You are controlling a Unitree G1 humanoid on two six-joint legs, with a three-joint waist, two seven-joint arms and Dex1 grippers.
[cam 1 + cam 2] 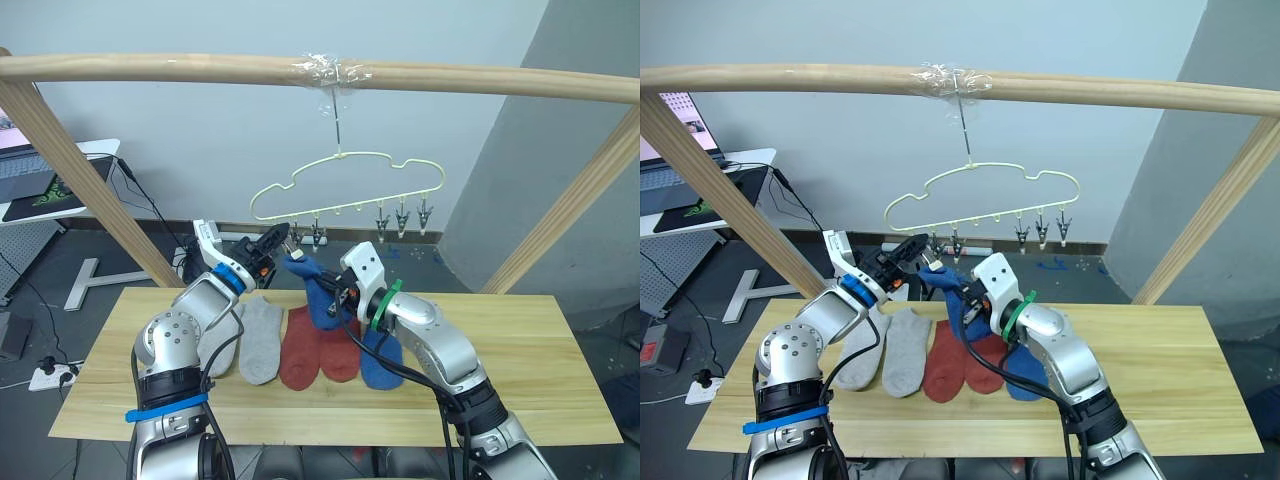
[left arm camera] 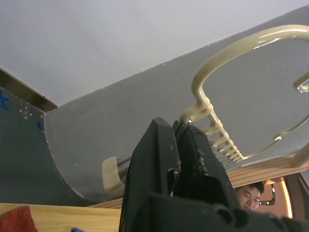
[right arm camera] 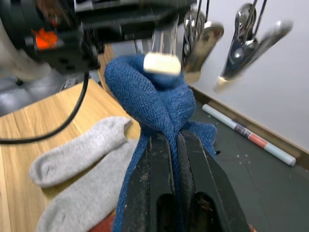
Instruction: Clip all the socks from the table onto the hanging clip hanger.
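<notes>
You're handling a blue sock (image 3: 154,104) in the right gripper (image 3: 175,140). It's soft, light knit and limp, and it's folding over itself and drooping below the grip. It won't slip much, but it will sag wherever it's unsupported, so my call is to hold it close to the edge you're feeding into a clip and keep only a short tab sticking up.

The right jaws are clenched tight on the bunched fabric, with no gap showing between the fingers (image 3: 159,159). The sock's top fold is poking up just under the clip hanger (image 1: 345,195), near the leftmost grey clips (image 3: 203,41).

The left gripper (image 1: 272,243) is reaching up to that same end of the clip hanger, just beside the raised sock. In the left wrist view its fingers (image 2: 159,159) are pressed together right below the hanger's end. It's pinching a clip, and the clip's cream-tipped metal jaw is sticking out from between them.

The rest are lying on the table (image 1: 540,360) below the clip hanger in a row: two grey socks (image 1: 255,335), two rust red socks (image 1: 310,350) and the other blue one (image 1: 382,362), partly under the right arm. Nothing is clipped on the hanger yet.
</notes>
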